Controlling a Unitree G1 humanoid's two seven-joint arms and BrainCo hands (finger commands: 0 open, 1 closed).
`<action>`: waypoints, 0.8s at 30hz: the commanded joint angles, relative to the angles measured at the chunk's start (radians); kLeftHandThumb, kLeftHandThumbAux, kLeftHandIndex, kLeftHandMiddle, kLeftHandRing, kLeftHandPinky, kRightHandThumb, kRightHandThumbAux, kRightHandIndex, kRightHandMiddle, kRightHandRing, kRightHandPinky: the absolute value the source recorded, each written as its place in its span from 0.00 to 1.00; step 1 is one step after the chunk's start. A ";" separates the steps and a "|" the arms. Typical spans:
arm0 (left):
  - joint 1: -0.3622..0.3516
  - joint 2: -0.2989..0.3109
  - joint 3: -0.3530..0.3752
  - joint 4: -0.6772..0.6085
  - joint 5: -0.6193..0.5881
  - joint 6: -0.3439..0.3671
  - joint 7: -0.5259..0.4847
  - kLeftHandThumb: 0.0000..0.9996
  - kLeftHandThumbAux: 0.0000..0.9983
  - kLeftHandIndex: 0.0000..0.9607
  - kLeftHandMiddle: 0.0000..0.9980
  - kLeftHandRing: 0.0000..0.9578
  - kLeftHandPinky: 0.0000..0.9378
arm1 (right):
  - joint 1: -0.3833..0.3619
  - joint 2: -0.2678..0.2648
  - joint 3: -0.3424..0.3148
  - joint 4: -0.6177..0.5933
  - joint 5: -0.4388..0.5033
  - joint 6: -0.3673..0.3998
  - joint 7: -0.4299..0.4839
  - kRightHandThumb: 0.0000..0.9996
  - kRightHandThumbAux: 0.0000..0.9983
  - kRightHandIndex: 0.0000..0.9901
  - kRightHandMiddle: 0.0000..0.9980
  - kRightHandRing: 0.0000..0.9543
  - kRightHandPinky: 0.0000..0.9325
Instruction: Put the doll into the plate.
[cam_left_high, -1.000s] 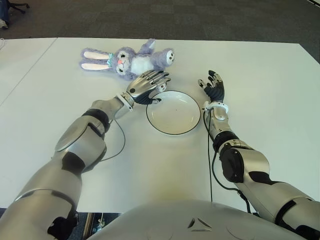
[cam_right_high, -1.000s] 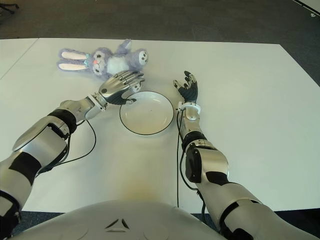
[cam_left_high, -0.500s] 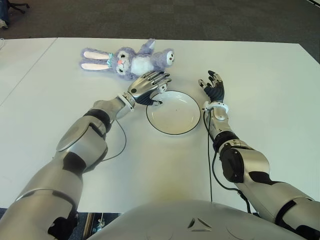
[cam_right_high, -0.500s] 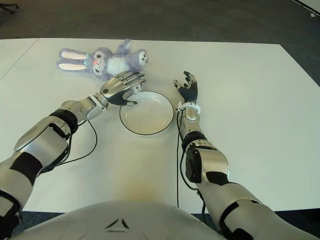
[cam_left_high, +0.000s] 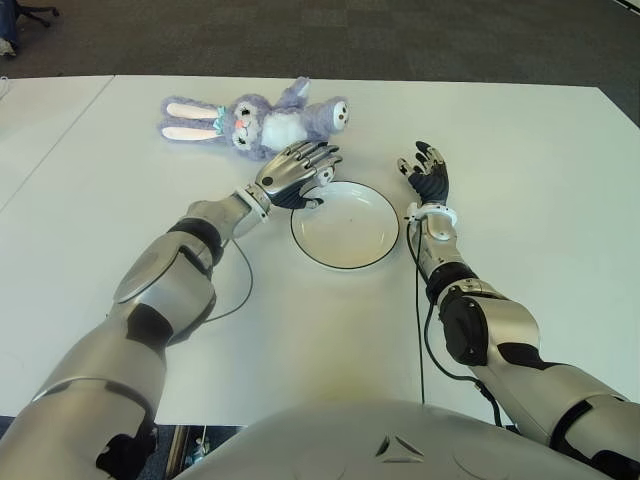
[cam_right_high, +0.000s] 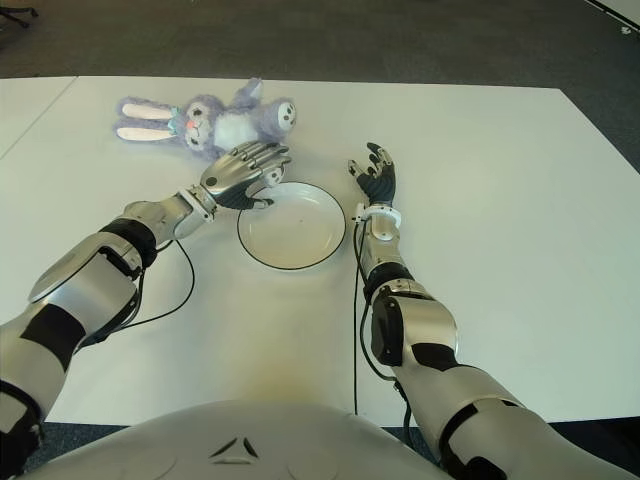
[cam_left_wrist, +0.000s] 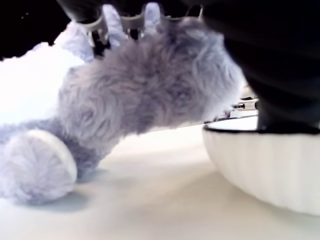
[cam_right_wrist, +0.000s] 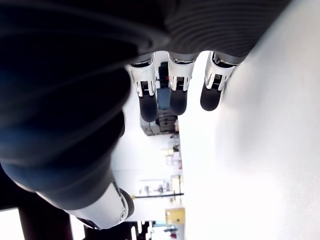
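The plate on the table holds nothing. The doll lies beyond it, just past the left hand, whose fingers are loosely spread around the doll's leg, grasping nothing. The right hand shows right of the plate, fingers relaxed, empty.

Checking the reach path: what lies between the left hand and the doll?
Nothing: in the left eye view the left hand shows right beside the doll, holding nothing. The plate sits on its other side.
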 joint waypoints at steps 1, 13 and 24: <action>0.011 0.001 0.002 0.022 -0.007 0.019 -0.034 0.16 0.68 0.00 0.03 0.04 0.03 | 0.159 0.029 -0.020 0.115 0.022 0.165 -0.005 0.45 0.88 0.21 0.13 0.09 0.09; 0.008 0.002 0.005 0.025 -0.018 0.028 -0.036 0.26 0.73 0.00 0.08 0.09 0.16 | 0.160 0.026 -0.018 0.115 0.019 0.165 -0.006 0.40 0.89 0.19 0.12 0.09 0.10; 0.005 0.006 0.017 0.022 -0.030 0.024 -0.006 0.48 0.70 0.11 0.18 0.21 0.28 | 0.160 0.025 -0.008 0.116 0.007 0.166 -0.017 0.42 0.88 0.19 0.13 0.08 0.05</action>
